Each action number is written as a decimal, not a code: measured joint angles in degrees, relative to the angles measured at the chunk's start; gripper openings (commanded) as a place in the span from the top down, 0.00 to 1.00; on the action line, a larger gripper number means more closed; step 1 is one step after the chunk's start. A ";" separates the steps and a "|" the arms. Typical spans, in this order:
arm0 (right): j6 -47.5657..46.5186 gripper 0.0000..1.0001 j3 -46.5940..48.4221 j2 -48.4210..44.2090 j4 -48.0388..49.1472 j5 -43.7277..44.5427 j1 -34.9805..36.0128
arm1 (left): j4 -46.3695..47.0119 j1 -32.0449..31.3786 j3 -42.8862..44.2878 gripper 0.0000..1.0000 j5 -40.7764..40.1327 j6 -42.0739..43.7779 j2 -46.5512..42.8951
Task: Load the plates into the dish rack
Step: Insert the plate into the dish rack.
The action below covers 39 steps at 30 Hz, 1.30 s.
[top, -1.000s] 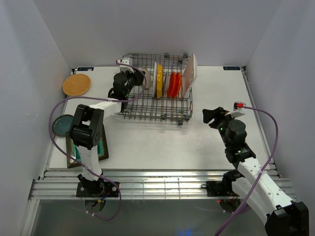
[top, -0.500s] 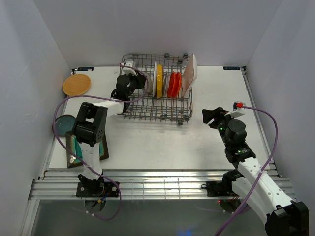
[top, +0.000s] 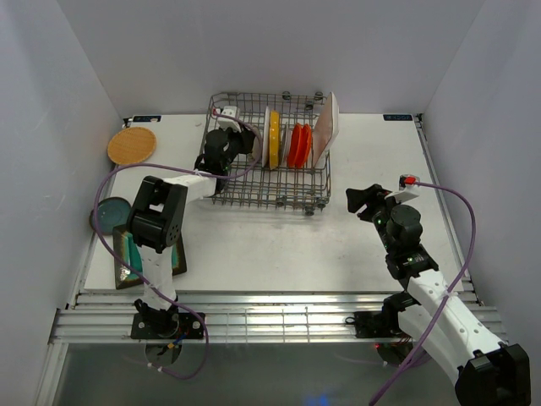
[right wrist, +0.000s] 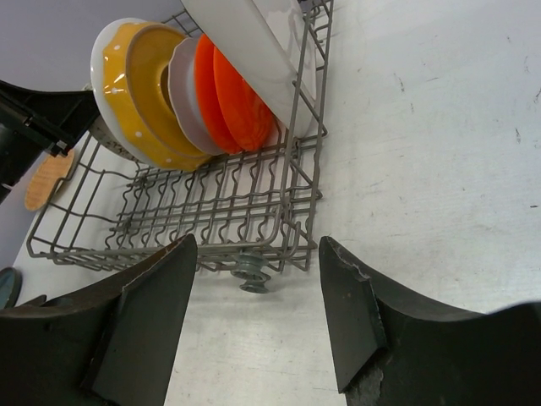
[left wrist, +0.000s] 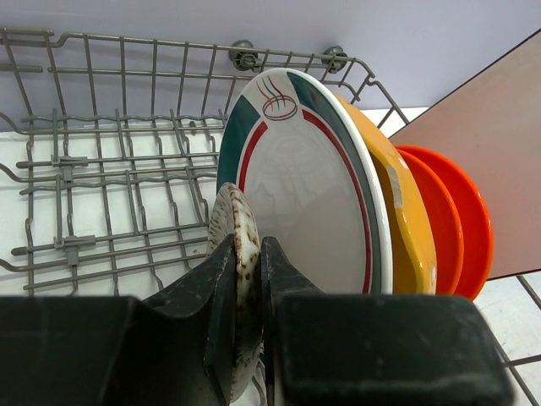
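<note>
Left pincer (left wrist: 247, 252), tight on speckled plate (left wrist: 239, 218), now deeper in rack (top: 279, 200); right pincer (right wrist: 258, 247) wide.

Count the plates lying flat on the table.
3: wooden plate far left, dark teal plate at the left edge, square teal plate nearer, partly behind the left arm. Others may be hidden.

Left arm (top: 152, 224): white link shells, chunky black joint housings, black base bracket. Right arm (top: 427, 288): same white-and-black build. Left cable (top: 91, 203): purple, thin, long slack loops. Right cable (top: 475, 228): purple too, meets small red-and-white tab (top: 410, 180) on far end of arm, possibly connector. Left gripper (left wrist: 248, 245): matte black, flat slab fingers (left wrist: 221, 304). Right gripper (right wrist: 254, 245): black wedge-shaped fingers (right wrist: 148, 313), edges rough, scuffed.
</note>
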 measured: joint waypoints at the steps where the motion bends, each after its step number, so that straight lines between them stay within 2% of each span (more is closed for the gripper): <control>1: 0.02 0.34 0.00 0.07 0.02 -0.02 0.00 | 0.00 -0.02 0.00 0.79 0.00 0.02 0.00; 8: 0.00 0.34 0.00 0.35 0.02 -0.37 0.00 | 0.00 -0.15 0.00 0.73 -0.02 0.04 0.00; 15: 0.00 0.34 0.00 0.92 0.00 -0.63 0.00 | 0.26 -1.49 0.00 0.72 -0.52 0.09 0.00; 20: 0.00 0.34 0.00 0.92 0.00 -0.63 0.00 | 0.31 -2.12 -0.02 0.68 -1.33 -0.09 0.00; 21: -0.02 0.34 0.00 0.92 0.00 -0.63 0.00 | 0.33 -2.32 -0.02 0.66 -1.36 -0.11 0.00; 22: -0.02 0.34 0.00 0.92 -0.02 -0.63 0.00 | 0.35 -2.60 -0.02 0.59 -1.31 -0.20 0.00; 25: -0.13 0.34 0.00 0.92 -0.02 -0.61 0.00 | 0.96 -3.58 -0.02 0.47 -0.42 -0.96 0.00; 39: -0.59 0.34 0.00 0.92 -0.02 -0.61 0.00 | 1.16 -3.87 -0.13 0.46 -0.83 -1.53 -0.37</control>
